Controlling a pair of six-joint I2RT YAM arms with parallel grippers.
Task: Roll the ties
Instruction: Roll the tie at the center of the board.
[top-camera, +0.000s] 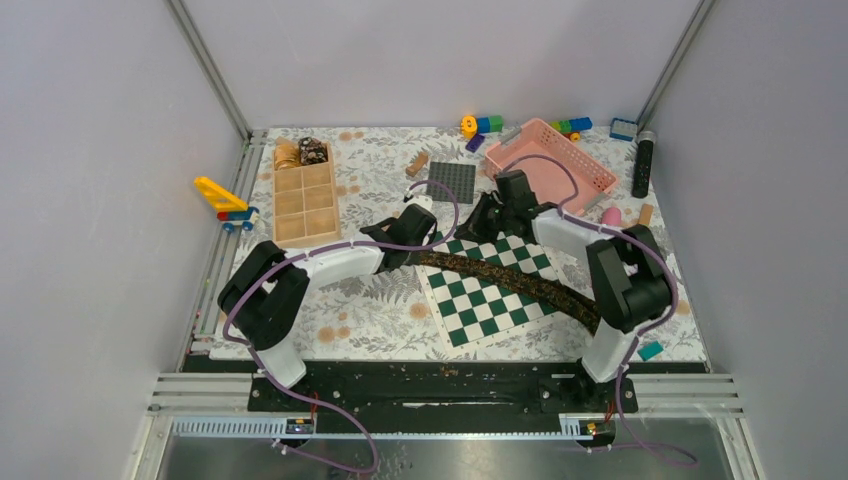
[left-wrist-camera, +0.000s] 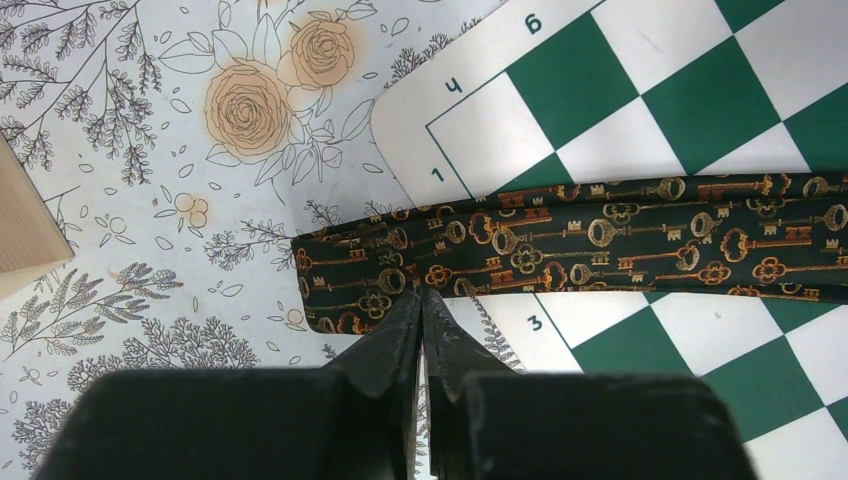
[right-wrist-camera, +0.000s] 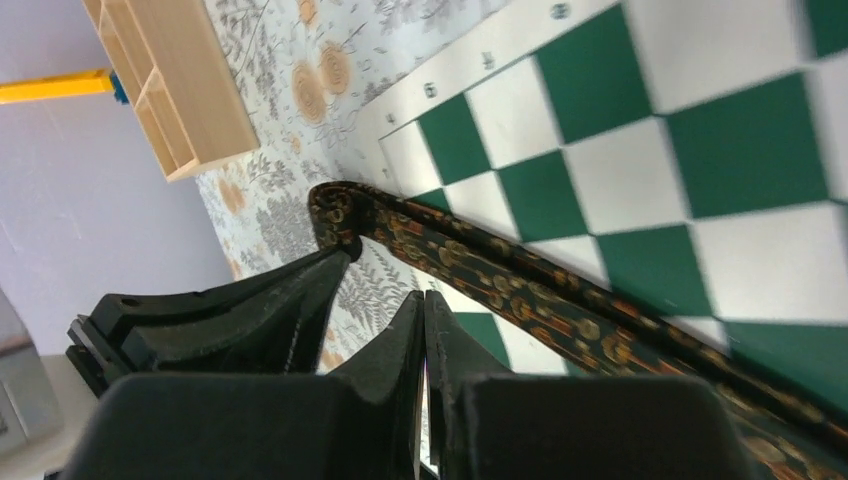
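Observation:
A dark tie with a gold key pattern lies diagonally across the green chessboard. Its narrow end rests on the flowered mat. My left gripper is shut, its tips on the near edge of that end, apparently pinching the cloth; it also shows in the top view. My right gripper is shut and empty, hovering just beside the tie, near the left gripper's fingers. A golden-tan coil and a dark speckled coil sit at the far end of the wooden organiser.
The wooden organiser stands at the left, a yellow toy crane beside it. A dark baseplate, pink basket, toy bricks and a black cylinder are at the back. A teal block lies front right.

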